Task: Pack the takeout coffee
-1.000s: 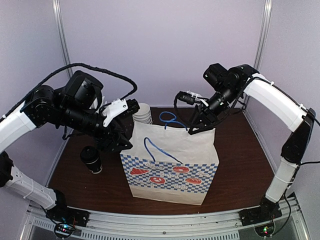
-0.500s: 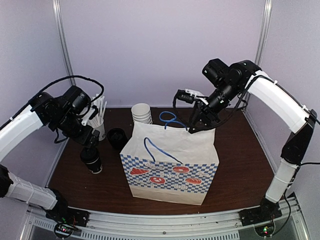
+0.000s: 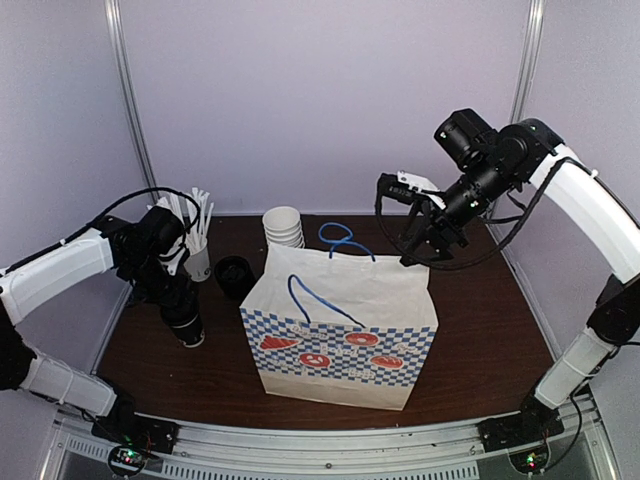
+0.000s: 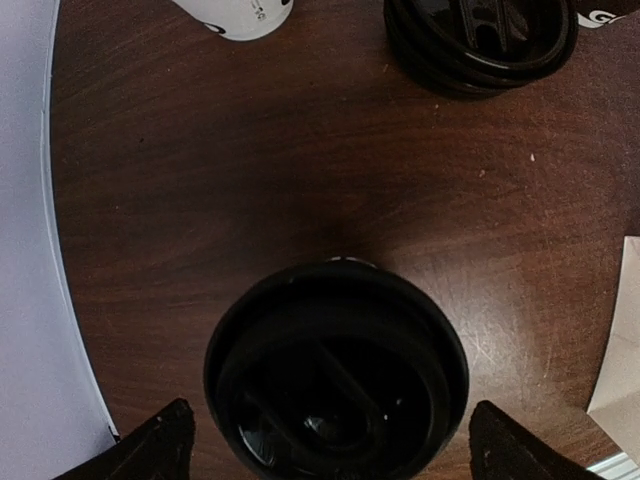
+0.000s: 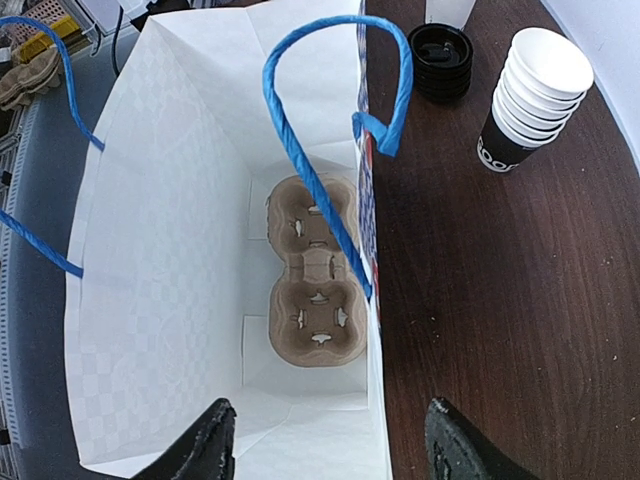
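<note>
As only the right wrist shows, bag (image 5: 170, 200) holds carrier (image 5: 300, 270).

Coffee cup (image 4: 335, 375): from the left wrist only the black lid shows, with the body hidden beneath it. In the top view, cup and left gripper (image 3: 180, 305) are both dark and seem to merge, so the lid's outline cannot be told. Left gripper: fingertips (image 4: 165, 445) only, the rest cut by the lower edge. White cup (image 4: 240, 12) and stack of lids (image 4: 480, 40): cut by the upper edge. Paper bag (image 4: 622, 340): one corner at the right edge. Right gripper (image 5: 330, 448): fingertips (image 5: 205, 445) only. Cardboard carrier (image 5: 315, 270): partly crossed by the blue handle (image 5: 300, 170). Stack of cups (image 5: 530, 95): lettering only partly in sight.
</note>
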`<state>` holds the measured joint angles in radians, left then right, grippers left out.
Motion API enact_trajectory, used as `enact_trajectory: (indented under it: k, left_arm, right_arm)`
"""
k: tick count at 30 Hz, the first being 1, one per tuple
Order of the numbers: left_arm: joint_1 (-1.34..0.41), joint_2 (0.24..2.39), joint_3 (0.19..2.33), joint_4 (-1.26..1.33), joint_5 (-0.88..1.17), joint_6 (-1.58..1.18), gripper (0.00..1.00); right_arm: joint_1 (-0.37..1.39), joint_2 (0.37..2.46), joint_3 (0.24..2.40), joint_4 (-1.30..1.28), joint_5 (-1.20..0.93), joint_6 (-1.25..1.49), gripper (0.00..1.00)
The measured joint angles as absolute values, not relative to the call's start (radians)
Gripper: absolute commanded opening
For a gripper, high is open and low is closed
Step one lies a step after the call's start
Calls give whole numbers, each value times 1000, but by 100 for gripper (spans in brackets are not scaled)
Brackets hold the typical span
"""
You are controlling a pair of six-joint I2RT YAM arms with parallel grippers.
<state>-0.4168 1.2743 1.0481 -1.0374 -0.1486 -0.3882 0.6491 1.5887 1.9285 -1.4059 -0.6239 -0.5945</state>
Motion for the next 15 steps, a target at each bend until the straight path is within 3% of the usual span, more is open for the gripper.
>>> enact_trajectory:
  k: [15]
  left_arm:
    - [-411,1335,1049,-978,-156,-431,79]
  right_arm:
    - [643,1588,1885,-1385,-604,-595,65]
